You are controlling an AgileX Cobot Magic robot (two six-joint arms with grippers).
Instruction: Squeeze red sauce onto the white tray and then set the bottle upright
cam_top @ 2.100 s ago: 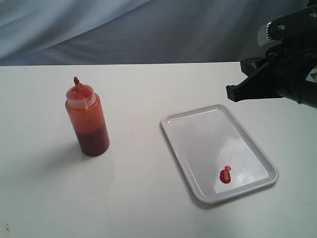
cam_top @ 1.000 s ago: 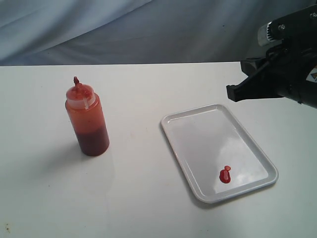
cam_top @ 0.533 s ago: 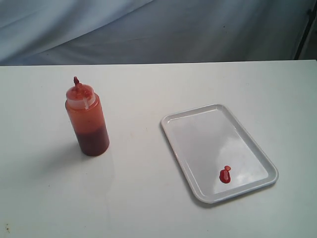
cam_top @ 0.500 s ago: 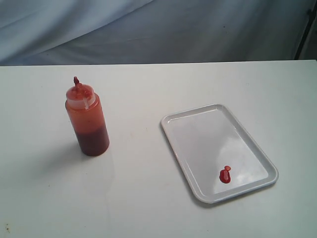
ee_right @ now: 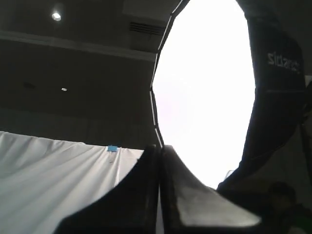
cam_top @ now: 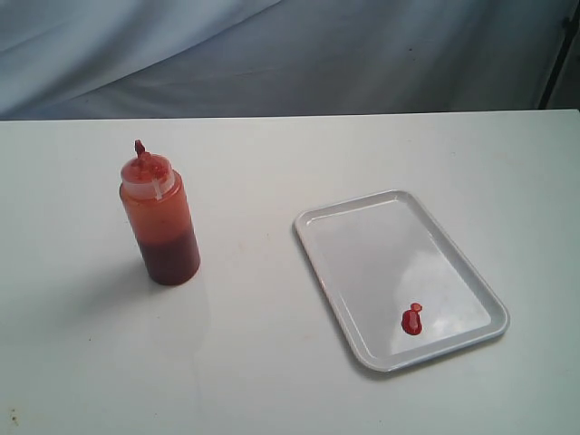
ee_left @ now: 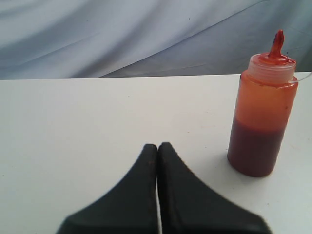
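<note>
With our left gripper point(ee_left: 157, 145) and right gripper point(ee_right: 160, 147) both pressed together and empty, a red sauce point(cam_top: 412, 319) blob at the near end of the white tray point(cam_top: 381, 245) and the bottle point(cam_top: 160, 217) upright farther off on the tabletop point(cam_top: 272, 381), we judged the job done and any arm motion best steered wide of it.

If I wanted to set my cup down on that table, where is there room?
The widest bare stretch of table lies between the bottle and the white tray. The strips behind them and in front of them are bare too. Inside the tray, only a red sauce blob sits near one corner. Nowhere is crowded.
</note>
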